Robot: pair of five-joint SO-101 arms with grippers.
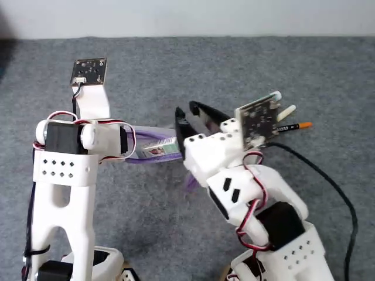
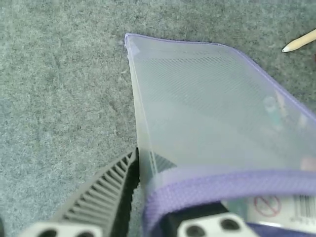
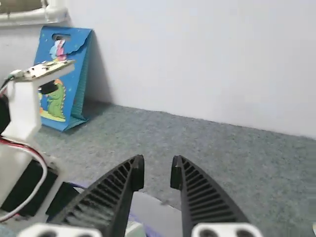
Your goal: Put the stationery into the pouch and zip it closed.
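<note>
Pouch (image 2: 207, 103) first: it is a clear mesh one with a purple zip band, and it lies on the grey felt table cover (image 1: 176, 64) between my two arms. In the high view I see a strip of it (image 1: 153, 146) running from my left arm toward my right. My left gripper (image 2: 145, 165) is clamped on it at the corner next to the purple band, one ribbed finger (image 2: 111, 187) outside the side edge and the other under the mesh. From that grip the clear panel stretches away across the cover to its far corner.

My right gripper (image 3: 157, 170) hangs above the pouch with nothing in it, and a narrow gap shows between its ribbed black fingers (image 3: 118, 190). From above it (image 1: 188, 114) sits just past the pouch's end, pointing toward the back of the table.

Stationery lies out on the cover, not in the pouch: several pens (image 1: 287, 120) lie side by side behind my right wrist, well clear of both grippers. A pale pointed tip (image 2: 300, 42) lies just beyond the pouch's far edge. Something greenish shows through the mesh, but I cannot tell whether it is inside or beneath.

A blue gift bag (image 3: 69, 74) stands against the white wall.
</note>
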